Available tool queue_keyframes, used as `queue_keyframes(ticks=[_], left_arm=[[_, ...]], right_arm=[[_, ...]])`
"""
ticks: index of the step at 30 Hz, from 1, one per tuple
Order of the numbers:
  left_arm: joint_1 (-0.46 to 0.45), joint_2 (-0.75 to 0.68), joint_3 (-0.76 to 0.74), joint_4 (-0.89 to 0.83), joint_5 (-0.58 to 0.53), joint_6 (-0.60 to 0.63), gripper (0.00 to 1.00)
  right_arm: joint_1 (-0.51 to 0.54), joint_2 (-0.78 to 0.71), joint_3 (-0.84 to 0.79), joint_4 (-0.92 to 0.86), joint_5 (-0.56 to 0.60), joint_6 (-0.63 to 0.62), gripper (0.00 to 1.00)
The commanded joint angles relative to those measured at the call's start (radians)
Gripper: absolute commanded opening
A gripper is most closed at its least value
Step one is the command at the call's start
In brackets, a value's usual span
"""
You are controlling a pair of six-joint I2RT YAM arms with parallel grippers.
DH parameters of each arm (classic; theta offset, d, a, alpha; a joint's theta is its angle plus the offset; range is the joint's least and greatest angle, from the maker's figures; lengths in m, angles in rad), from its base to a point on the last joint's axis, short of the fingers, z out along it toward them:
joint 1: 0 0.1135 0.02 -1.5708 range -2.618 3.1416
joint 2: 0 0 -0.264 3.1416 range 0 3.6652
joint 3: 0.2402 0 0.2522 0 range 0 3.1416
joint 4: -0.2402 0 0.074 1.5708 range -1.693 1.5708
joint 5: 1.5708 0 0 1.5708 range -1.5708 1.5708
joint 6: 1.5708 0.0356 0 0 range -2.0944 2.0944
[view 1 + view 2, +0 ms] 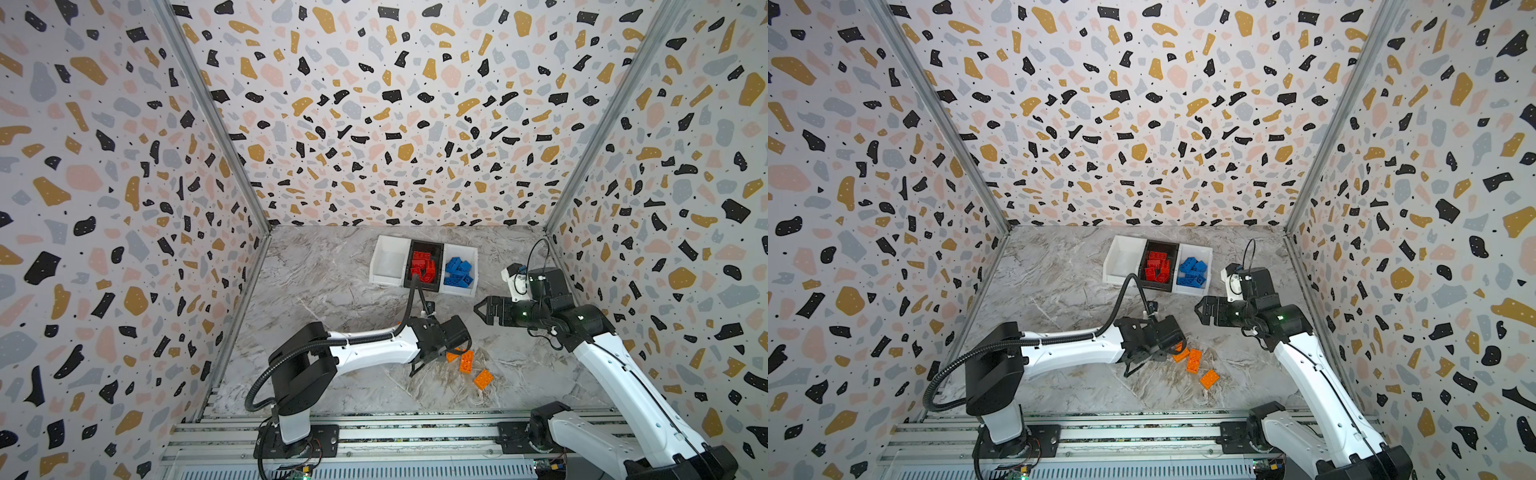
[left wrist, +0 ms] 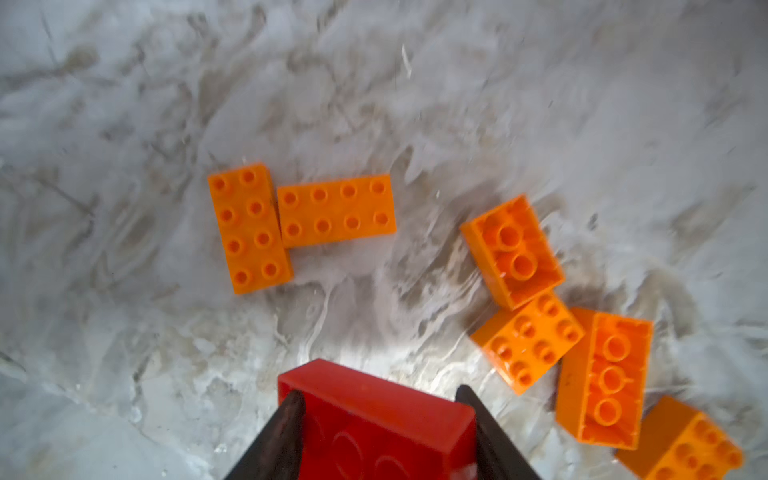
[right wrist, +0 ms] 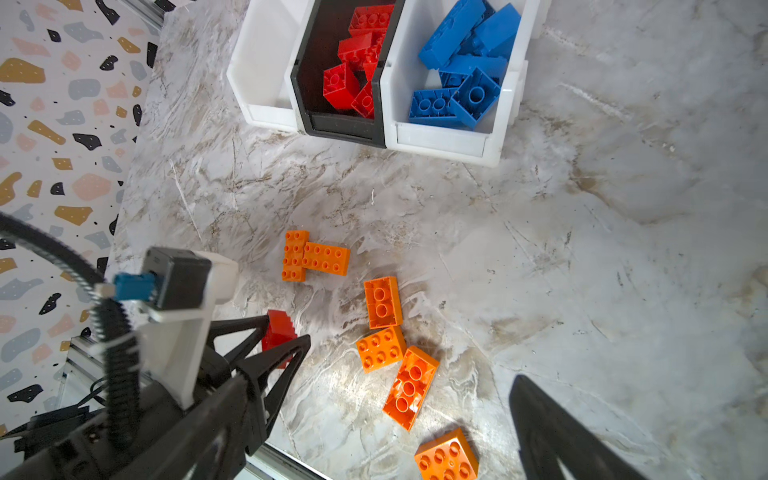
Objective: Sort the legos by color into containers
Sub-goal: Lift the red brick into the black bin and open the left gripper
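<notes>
While the left gripper (image 2: pixel 380 392) pinches a red lego (image 2: pixel 374 432) close to the table (image 2: pixel 124 291), plain in both wrist views, both top views hide that brick under the arm (image 1: pixel 374 345). Beyond, six orange legos (image 3: pixel 381 348) lie loose, the right gripper (image 1: pixel 481 311) hovers spread, and the far containers (image 3: pixel 440 143) hold red legos (image 3: pixel 340 85) and blue legos (image 3: pixel 461 29).
</notes>
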Motion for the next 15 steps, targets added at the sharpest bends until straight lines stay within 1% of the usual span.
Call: queue_keyframes(ticks=[1, 6, 9, 13, 15], left_arm=[[0.075, 0.028, 0.112, -0.093, -0.057, 0.136, 0.32], [0.217, 0.136, 0.327, -0.104, -0.059, 0.279, 0.33], [0.298, 0.249, 0.499, -0.100, -0.024, 0.359, 0.33], [0.374, 0.443, 0.804, -0.132, 0.026, 0.447, 0.35], [0.410, 0.533, 0.948, -0.155, 0.063, 0.463, 0.36]], right_arm=[[-0.008, 0.013, 0.044, 0.016, 0.015, -0.003, 0.99], [-0.022, 0.047, 0.080, 0.023, 0.039, 0.006, 0.99], [-0.037, 0.066, 0.105, 0.028, 0.057, 0.015, 0.99], [-0.056, 0.097, 0.126, 0.050, 0.081, 0.037, 0.99], [-0.059, 0.117, 0.140, 0.058, 0.093, 0.047, 0.99]])
